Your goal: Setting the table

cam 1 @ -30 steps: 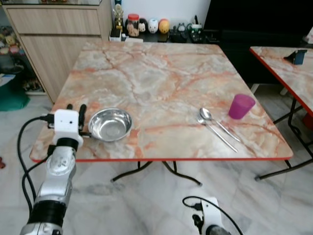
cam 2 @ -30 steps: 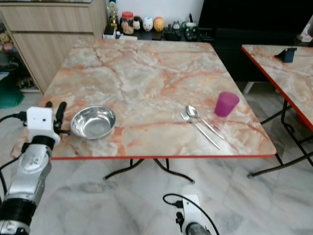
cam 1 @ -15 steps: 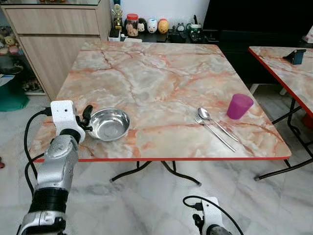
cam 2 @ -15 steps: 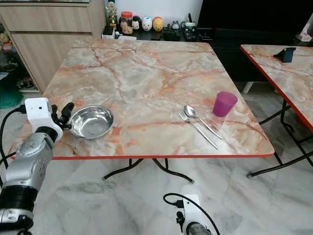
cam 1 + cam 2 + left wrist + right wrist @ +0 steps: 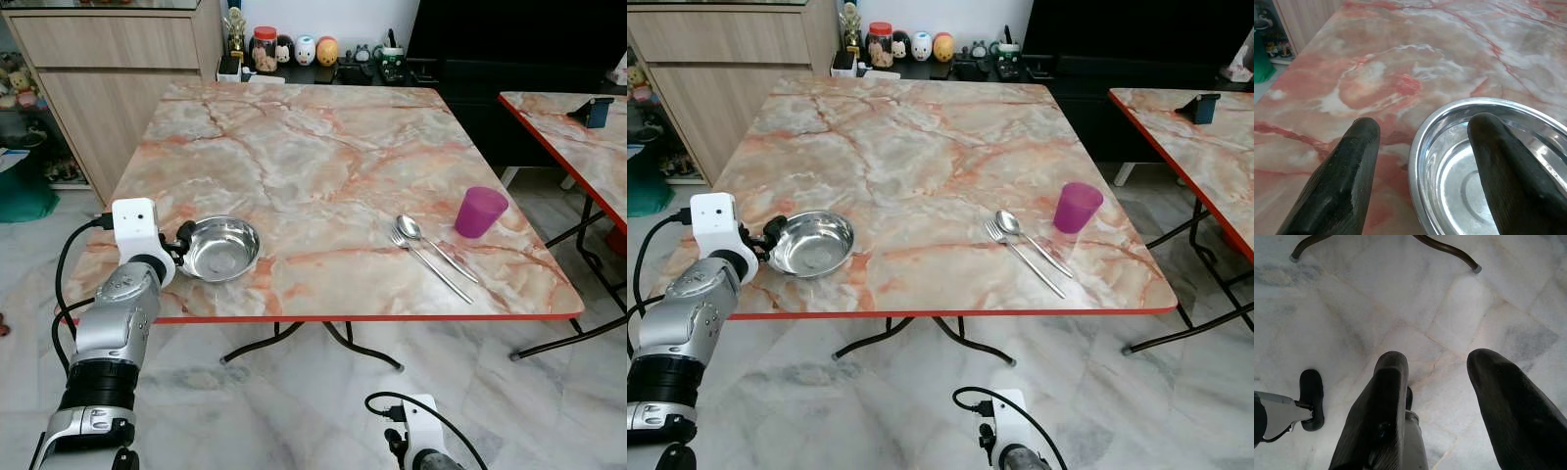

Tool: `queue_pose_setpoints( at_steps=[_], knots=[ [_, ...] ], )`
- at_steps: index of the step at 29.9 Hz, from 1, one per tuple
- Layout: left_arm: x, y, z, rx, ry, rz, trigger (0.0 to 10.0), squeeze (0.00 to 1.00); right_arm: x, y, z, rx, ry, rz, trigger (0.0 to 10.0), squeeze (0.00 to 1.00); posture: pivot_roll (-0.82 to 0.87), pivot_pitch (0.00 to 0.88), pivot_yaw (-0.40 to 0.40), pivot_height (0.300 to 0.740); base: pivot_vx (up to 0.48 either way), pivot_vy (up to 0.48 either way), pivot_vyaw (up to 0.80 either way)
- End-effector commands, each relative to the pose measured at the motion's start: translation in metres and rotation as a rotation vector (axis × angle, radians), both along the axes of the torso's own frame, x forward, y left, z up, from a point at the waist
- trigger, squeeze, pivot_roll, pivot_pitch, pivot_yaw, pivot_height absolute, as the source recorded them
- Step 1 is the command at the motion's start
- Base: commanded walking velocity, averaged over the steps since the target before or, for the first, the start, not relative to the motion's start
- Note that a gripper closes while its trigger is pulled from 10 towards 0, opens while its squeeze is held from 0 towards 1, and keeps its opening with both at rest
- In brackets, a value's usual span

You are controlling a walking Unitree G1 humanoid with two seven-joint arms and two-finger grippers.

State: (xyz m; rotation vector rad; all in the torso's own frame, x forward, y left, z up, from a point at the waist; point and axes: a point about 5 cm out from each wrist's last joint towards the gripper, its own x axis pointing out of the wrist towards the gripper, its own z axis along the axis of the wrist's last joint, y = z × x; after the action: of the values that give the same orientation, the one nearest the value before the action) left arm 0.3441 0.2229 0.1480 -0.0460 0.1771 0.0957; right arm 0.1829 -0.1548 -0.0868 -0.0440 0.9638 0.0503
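A steel bowl [image 5: 221, 249] sits near the front left corner of the marble table [image 5: 304, 147]. My left gripper [image 5: 183, 235] is open at the bowl's left rim. In the left wrist view one finger [image 5: 1347, 176] is outside the bowl [image 5: 1459, 181] over the tabletop, and the other finger [image 5: 1508, 166] is over the bowl's inside, with the rim between them. A spoon [image 5: 411, 228] and a fork [image 5: 433, 266] lie side by side at the front right, next to an upright purple cup [image 5: 481, 211]. My right gripper [image 5: 1437, 360] hangs open above the floor.
A second marble table [image 5: 578, 137] stands to the right with a gap between. A wooden cabinet [image 5: 108, 69] is at the back left. Jars and figurines [image 5: 294, 49] line a low shelf behind the table. The table's legs [image 5: 323, 343] spread over the tiled floor.
My left gripper has turned and moved right, up to the bowl's left rim, and now straddles it. The bowl, cutlery and cup have stayed put.
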Motion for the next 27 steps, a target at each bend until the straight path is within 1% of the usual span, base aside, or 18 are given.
queue_pose_setpoints(
  at_steps=[1,5,8,10,16,22,27],
  knots=[
    [-0.001,-0.001,-0.005,-0.006,0.027,-0.002,10.0,0.0,-0.001,-0.003,0.0,-0.006,0.009,0.001,10.0,0.0,0.06,0.01,-0.077,0.74,0.0,0.0,0.0],
    [-0.001,-0.001,-0.009,-0.016,0.052,0.014,10.0,0.0,0.0,-0.003,0.0,-0.001,0.008,0.003,10.0,0.0,0.06,0.009,-0.077,0.74,0.0,0.0,0.0],
    [-0.001,-0.003,-0.012,-0.042,0.072,0.01,10.0,0.0,0.0,-0.003,0.0,0.0,0.01,0.009,10.0,0.0,0.06,0.01,-0.076,0.74,0.0,0.0,0.0],
    [-0.002,-0.005,-0.014,-0.03,0.087,0.001,10.0,0.0,0.0,-0.003,0.0,0.0,0.011,0.011,10.0,0.0,0.06,0.009,-0.078,0.74,0.0,0.0,0.0],
    [-0.004,-0.008,-0.023,-0.039,0.119,-0.001,10.0,0.0,0.0,-0.003,0.0,0.003,0.012,0.015,10.0,0.0,0.06,0.011,-0.078,0.74,0.0,0.0,0.0],
    [-0.006,-0.002,-0.031,-0.046,0.143,0.052,10.0,0.0,0.0,-0.003,0.0,0.006,0.012,0.019,10.0,0.0,0.06,0.011,-0.078,0.74,0.0,0.0,0.0],
    [-0.006,-0.003,-0.034,-0.058,0.155,0.044,10.0,0.0,0.0,-0.003,0.0,0.008,0.012,0.02,10.0,0.0,0.06,0.011,-0.08,0.74,0.0,0.0,0.0]
  ],
)
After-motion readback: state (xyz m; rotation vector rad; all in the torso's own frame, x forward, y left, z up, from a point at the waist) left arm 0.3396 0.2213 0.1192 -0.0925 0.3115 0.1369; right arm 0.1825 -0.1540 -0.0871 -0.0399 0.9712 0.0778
